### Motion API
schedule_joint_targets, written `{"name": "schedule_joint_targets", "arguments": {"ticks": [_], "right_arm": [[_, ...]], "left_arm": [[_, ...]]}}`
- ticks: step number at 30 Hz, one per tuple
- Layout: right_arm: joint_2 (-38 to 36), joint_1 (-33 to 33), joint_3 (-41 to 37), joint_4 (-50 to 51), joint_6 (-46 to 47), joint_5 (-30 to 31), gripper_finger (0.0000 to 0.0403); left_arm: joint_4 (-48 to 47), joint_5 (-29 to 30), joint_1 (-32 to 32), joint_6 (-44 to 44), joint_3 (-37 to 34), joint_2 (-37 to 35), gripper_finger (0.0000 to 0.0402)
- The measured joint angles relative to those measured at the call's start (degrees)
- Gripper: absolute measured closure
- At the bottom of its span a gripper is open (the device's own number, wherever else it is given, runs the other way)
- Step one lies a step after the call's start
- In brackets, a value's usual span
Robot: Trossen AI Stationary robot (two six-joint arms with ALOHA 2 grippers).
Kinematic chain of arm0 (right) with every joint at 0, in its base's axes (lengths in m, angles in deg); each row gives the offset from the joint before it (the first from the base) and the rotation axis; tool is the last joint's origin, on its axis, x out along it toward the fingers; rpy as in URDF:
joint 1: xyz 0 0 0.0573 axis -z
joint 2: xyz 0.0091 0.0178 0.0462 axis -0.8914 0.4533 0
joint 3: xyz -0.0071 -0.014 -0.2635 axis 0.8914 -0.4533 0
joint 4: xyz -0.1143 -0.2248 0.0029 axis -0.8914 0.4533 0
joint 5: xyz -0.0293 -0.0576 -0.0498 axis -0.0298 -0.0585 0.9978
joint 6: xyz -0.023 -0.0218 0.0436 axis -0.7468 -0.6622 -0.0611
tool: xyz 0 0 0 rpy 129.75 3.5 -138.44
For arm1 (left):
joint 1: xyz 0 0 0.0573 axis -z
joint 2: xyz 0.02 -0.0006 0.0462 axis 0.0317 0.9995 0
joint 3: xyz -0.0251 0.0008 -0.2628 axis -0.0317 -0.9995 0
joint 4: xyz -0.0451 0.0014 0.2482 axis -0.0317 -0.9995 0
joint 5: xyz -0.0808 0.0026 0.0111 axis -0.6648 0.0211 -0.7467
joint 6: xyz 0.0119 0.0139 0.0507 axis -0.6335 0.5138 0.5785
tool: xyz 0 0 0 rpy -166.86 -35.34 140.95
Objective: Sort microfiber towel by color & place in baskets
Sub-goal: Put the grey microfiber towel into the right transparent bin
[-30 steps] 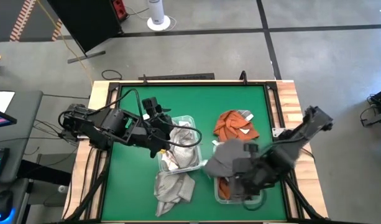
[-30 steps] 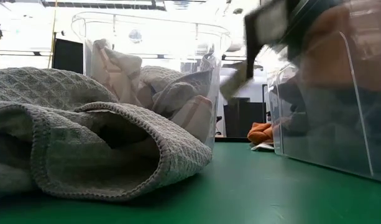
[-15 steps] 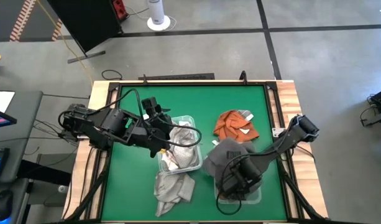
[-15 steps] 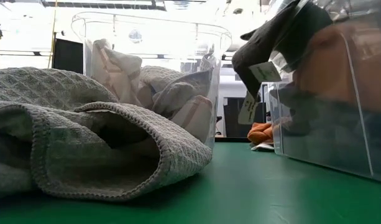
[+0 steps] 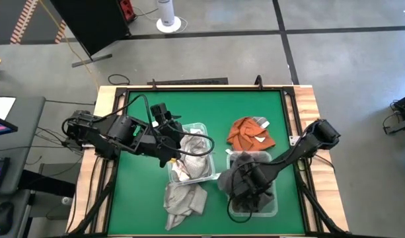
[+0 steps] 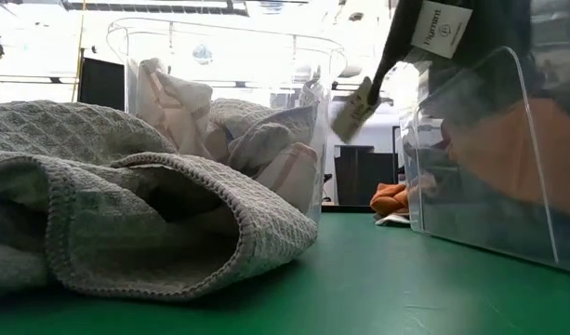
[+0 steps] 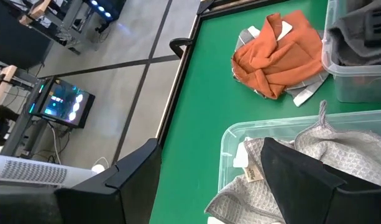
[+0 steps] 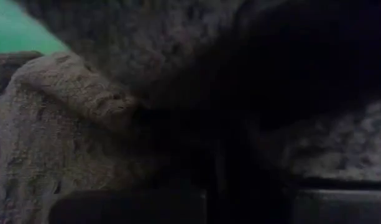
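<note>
**Right claw low over the right basket with a dark gray towel**

The right gripper is down at the right basket, and a dark gray towel is draped over that basket's left side. The right wrist view is filled with gray cloth, so I cannot tell whether the claw is clenched or released. Orange cloth shows through the basket wall in the low view.

The left gripper hangs over the left basket, which holds light gray towels; its fingers are spread apart, with nothing between them.

On the green table, another light gray towel lies just in front of the left basket, and an orange towel lies behind the right basket.
</note>
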Motion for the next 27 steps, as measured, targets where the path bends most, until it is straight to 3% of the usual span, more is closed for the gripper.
{"name": "schedule_joint_targets", "arguments": {"ticks": [6,15,20,27], "right_arm": [[-2.6,0.47,-5.16,-6.43,0.41,-0.02,0.037],[-10.15,1.38,-6.4,-2.8,3.33,2.46,0.0344],[-16.28,0.72,-6.28,0.52,6.72,5.03,0.0285],[-20.45,0.3,-6.28,8.83,13.04,6.32,0.017]], "left_arm": [[0.0,0.0,0.0,0.0,0.0,0.0,0.0136],[0.0,0.0,0.0,0.0,0.0,0.0,0.0136],[0.0,0.0,0.0,0.0,0.0,0.0,0.0136],[-0.02,0.0,0.0,-0.28,0.0,0.0,0.0136]]}}
